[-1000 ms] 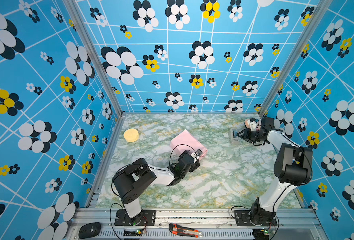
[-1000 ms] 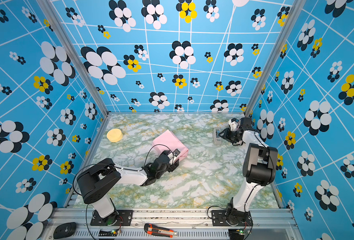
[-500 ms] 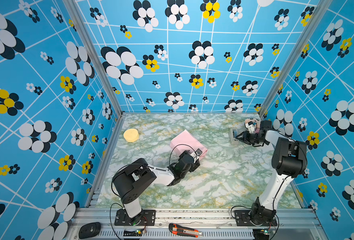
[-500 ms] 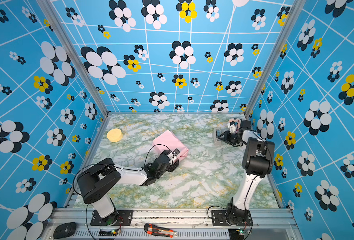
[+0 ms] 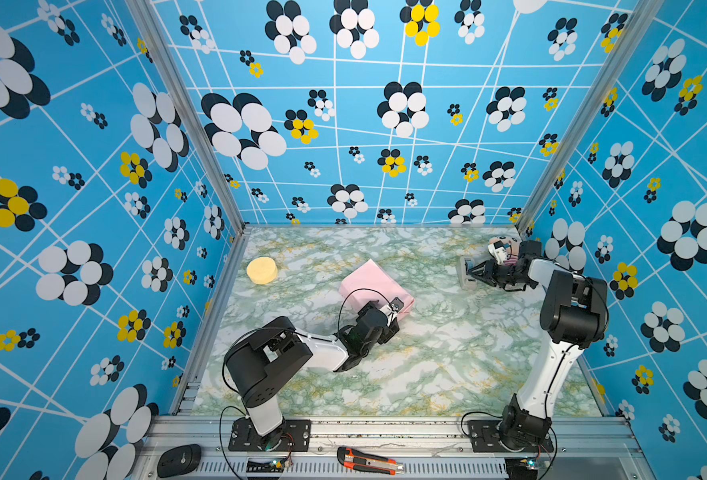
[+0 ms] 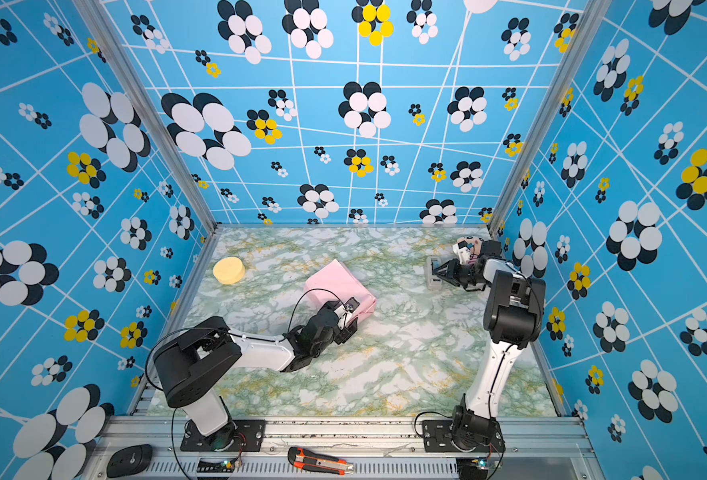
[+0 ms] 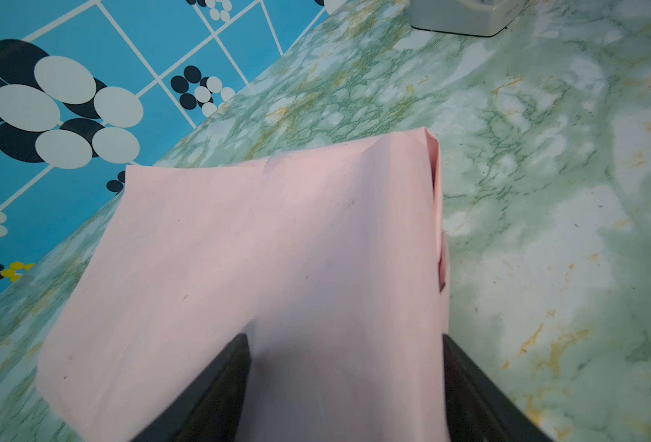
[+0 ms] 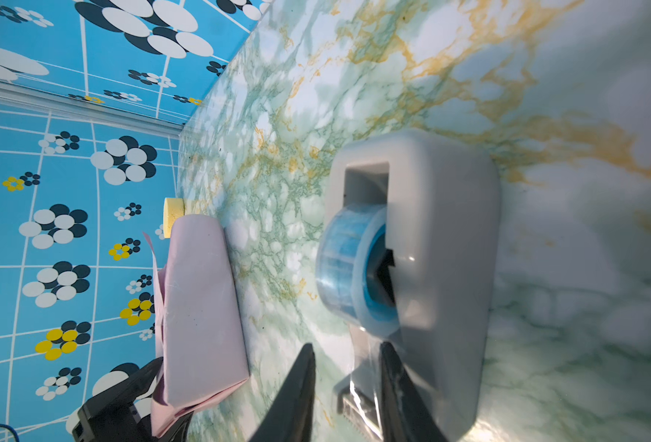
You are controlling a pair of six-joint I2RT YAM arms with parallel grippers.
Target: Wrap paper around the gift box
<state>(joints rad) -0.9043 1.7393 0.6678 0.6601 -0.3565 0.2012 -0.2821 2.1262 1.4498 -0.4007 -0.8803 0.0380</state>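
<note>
1. The paper [image 5: 368, 282] is seen near the middle of the green marbled tabletop [image 5: 426, 365], folded with its pale pink side outward into a low, flat package. The gift box itself is hidden under it.
2. In the left wrist view the package's top face [image 7: 278, 248] is shown lightly creased. A folded seam is seen gaping slightly along one side.
3. The left gripper [image 7: 345, 338] is placed at the package's front end. Its fingers [image 7: 209, 390] are spread wide: one is laid over the top face, the other is set along the folded side. Whether the package is actually clamped cannot be told.
4. The right gripper [image 8: 347, 346] is held at the back right, at the cutter end of the grey tape dispenser [image 8: 442, 248]. Its fingers are set narrowly apart on either side of the clear tape strip [image 8: 366, 363]. A gap is seen between one finger and the strip, so nothing is pinched.
5. The dispenser is stood on the tabletop, well apart from the package, and a blue-cored tape roll [image 8: 350, 268] is mounted in it.
6. A pale yellow disc [image 5: 262, 270] is laid near the back left, apart from the package.
7. An orange utility knife [image 5: 368, 459] and a black mouse [image 5: 179, 459] are seen on the front rail.
</note>
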